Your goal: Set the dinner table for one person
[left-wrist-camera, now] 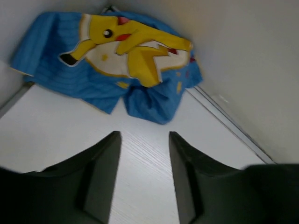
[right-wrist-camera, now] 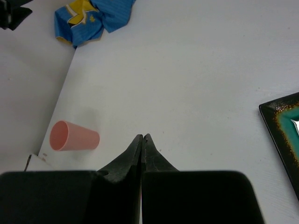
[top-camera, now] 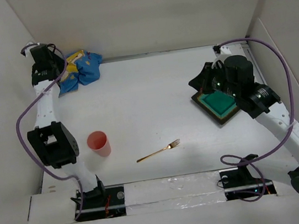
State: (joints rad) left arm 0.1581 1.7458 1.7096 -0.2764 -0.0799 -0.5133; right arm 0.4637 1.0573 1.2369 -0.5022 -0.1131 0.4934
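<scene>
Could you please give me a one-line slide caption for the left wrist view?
Open left gripper poised over the dinner table, facing a crumpled blue cartoon-printed mat in the corner.

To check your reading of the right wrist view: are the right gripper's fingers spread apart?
No: the right gripper has its two dark fingers pressed together at the tips, with nothing between them.

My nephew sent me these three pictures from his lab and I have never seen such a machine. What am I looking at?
Two robot arms are bolted at the near edge of a white dinner table. One picture looks down from above; the other two come from cameras on each wrist. The left pincer is open, facing a crumpled blue cartoon cloth in the far corner. The right pincer is shut on nothing, beside a square green plate. A pink cup and a gold fork also lie on the table. Nothing is held.
</scene>
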